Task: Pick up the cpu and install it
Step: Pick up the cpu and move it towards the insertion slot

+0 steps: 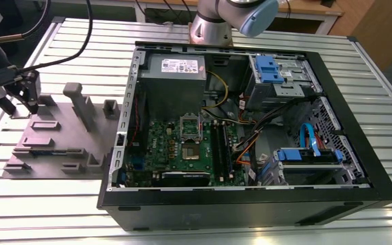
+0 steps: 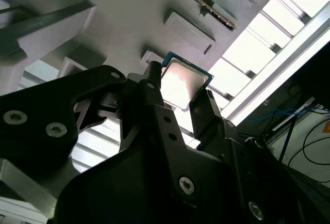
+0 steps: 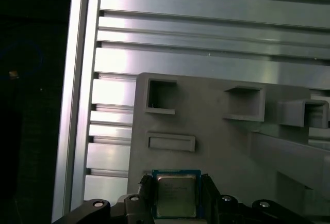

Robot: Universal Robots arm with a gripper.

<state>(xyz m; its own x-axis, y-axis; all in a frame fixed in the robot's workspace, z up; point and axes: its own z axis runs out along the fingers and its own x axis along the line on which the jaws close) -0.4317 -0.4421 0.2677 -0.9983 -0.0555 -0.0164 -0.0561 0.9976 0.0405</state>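
The claw [image 1: 20, 108] is clenched on the cpu [image 3: 176, 195], 1 finger against each of 2 opposite edges, with the metal top facing the wrist cameras. It hangs over the grey fixture plate [image 1: 53, 148] on the table [image 1: 46, 204]. The socket [image 1: 191, 152] lies inside the computer case [image 1: 250, 206], well apart toward the exterior view's right.

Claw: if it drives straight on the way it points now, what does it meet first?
Probably the grey fixture plate, just beyond the claw and the cpu it grips; the gap is unclear.
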